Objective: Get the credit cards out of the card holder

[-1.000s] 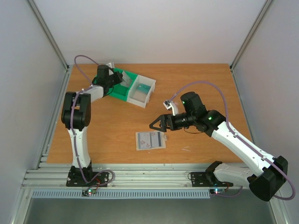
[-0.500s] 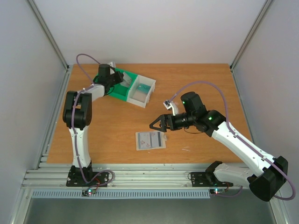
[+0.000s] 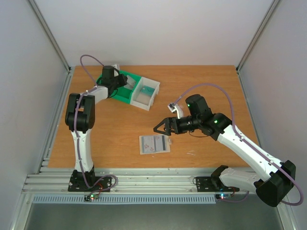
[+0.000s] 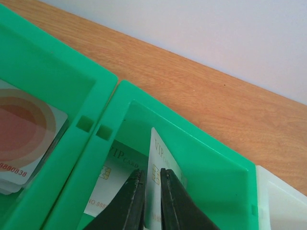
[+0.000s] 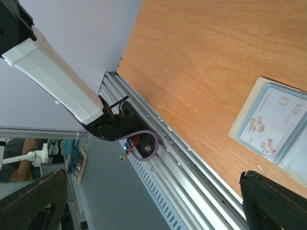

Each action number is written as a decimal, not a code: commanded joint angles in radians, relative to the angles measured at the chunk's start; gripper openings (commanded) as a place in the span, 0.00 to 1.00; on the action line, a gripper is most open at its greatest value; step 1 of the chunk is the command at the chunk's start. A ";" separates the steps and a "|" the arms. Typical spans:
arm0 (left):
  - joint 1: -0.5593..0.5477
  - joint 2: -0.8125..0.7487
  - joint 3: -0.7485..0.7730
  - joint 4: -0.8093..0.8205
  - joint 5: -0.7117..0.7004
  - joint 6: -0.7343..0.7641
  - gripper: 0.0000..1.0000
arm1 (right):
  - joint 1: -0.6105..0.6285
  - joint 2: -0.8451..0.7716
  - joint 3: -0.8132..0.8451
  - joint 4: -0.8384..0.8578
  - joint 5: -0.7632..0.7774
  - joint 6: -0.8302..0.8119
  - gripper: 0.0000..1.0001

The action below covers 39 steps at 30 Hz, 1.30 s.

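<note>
The desk (image 3: pixel 201 86) carries the job in two places. The left tool (image 4: pixel 152 173) is down inside a green tray (image 4: pixel 57 72). Its fingers stand close on either side of an upright card (image 4: pixel 160 155), but I cannot tell whether they pinch it or have just let go. This looks like the drop-off. To do it well, open only a little, let the card lean onto the wall to the tool's right, then lift straight up so neither finger drags it out. The compartment walls sit tight on both sides of the tool, so any sideways swing would knock them. A flat card (image 4: pixel 112 175) lies under the tips and should not be nudged, and a ringed card (image 4: pixel 24 127) rests in the next compartment to the tool's left. The right tool (image 3: pixel 161 126) hangs with its jaws spread wide and nothing in them. The holder (image 3: pixel 154 144) lies flat on the desk close below it, with a sleeved card (image 5: pixel 274 123) inside, so I judge the task unfinished. Nothing blocks that reach, though the loose holder will likely slide unless it is pinned. A few pale specks (image 5: pixel 259 167) lie beside it.
</note>
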 commanded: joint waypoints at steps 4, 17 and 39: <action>0.002 0.013 0.056 -0.056 -0.043 0.044 0.13 | -0.001 0.004 0.031 -0.009 0.001 0.014 0.98; 0.002 -0.040 0.167 -0.257 -0.029 0.094 0.25 | 0.000 0.031 0.024 -0.027 0.059 0.016 0.98; -0.027 -0.478 -0.017 -0.748 0.124 0.047 0.67 | 0.000 0.095 0.000 -0.173 0.231 -0.017 0.97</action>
